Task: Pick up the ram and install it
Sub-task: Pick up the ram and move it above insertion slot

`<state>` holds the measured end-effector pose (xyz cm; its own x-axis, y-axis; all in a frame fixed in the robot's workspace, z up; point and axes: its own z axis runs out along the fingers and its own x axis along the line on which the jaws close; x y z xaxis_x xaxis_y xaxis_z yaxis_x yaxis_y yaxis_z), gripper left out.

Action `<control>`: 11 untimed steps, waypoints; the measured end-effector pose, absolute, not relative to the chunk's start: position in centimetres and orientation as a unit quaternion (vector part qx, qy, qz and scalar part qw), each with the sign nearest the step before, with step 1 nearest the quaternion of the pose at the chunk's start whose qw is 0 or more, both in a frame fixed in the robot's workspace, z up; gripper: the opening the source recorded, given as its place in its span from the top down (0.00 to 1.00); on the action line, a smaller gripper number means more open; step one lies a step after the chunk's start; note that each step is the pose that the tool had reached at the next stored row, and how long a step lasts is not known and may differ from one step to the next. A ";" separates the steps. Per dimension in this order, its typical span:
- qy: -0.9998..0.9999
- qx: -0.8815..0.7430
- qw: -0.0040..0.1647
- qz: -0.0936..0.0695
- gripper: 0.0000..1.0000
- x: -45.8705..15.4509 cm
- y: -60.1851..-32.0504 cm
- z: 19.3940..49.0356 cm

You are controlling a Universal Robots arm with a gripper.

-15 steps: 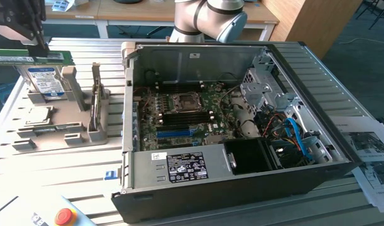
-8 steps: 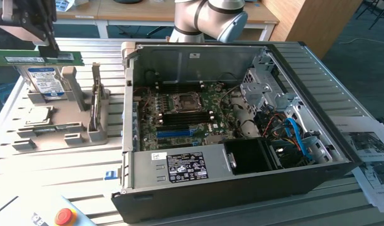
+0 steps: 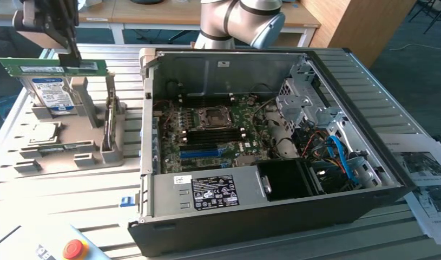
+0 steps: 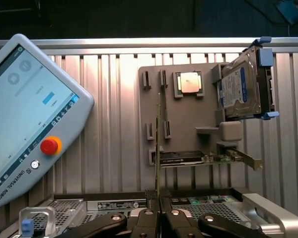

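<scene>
The ram [image 3: 53,67], a thin green stick with a white label, hangs level in the air above the grey parts fixture [image 3: 68,146] at the exterior view's left. My gripper [image 3: 71,58] is shut on its top edge. In the wrist view the ram [image 4: 159,148] shows edge-on as a thin line rising from between my fingers [image 4: 148,216]. The open computer case [image 3: 278,206] lies to the exterior view's right of the fixture. Its motherboard [image 3: 235,116] shows black memory slots [image 3: 205,135] and a long blue slot [image 3: 204,153].
A silver hard drive [image 3: 53,95] with a blue-white label stands in the fixture right under the ram. A processor chip [image 3: 43,131] and a flat card [image 4: 188,158] also rest there. A teach pendant [image 4: 25,114] with a red button lies nearby. Papers [image 3: 426,173] lie beside the case.
</scene>
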<state>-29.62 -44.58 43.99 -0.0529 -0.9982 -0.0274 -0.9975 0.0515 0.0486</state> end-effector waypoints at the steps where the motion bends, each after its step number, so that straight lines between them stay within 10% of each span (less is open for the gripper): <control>1: -0.725 0.688 0.007 -0.027 0.88 -29.4 -44.6 44.0; 11: -0.724 0.689 0.005 -0.029 0.88 -27.1 -45.0 44.0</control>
<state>-27.07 -44.97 44.00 -0.0504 -0.9982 -0.0323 -0.9976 0.0488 0.0489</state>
